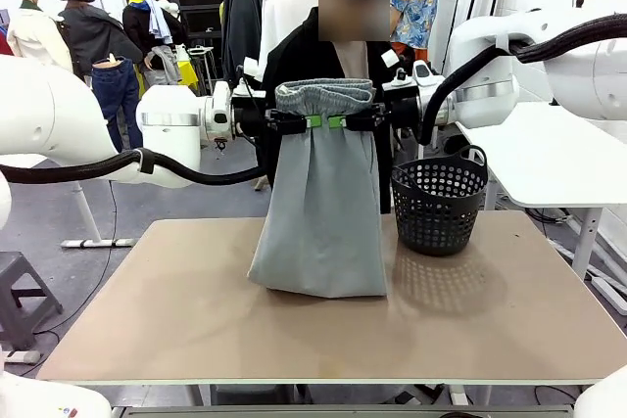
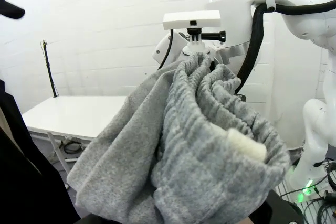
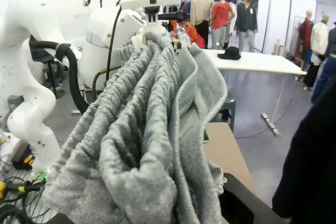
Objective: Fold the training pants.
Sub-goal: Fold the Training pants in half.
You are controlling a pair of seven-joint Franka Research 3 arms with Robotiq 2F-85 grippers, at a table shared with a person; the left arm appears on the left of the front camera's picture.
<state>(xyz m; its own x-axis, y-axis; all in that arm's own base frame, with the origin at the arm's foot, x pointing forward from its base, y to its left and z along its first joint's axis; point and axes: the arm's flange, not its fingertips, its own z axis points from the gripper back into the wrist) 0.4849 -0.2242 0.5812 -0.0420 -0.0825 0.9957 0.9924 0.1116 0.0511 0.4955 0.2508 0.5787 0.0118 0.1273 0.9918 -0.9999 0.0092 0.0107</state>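
While the two white arms reach in from either side, the light grey soft-fabric training pants hang in mid-air between them, held up over the middle of the tan counter. The left pincer is pressed together on the gathered elastic waistband from the left, green pads showing just under the bunched rim, and the right pincer is pinched onto the same waistband from the right, the two almost meeting at the centre. The waistband sits scrunched up above the pincers, and the cloth drops straight down in a long, slightly flaring panel whose lower edge hangs free above the counter, nearly straight. Just beside the pants, on the right of the front view, stands a black perforated plastic basket with a loop handle, upright on the counter and apart from the fabric. Directly behind the hanging pants a person in a dark top stands at the far side of the counter. From the left wrist view the ribbed grey waistband is heaped close to the lens with a small white tag tucked in its fold, and the other arm's wrist sits beyond it. From the right wrist view the same grey folds pile up close, with the counter's edge showing beneath.
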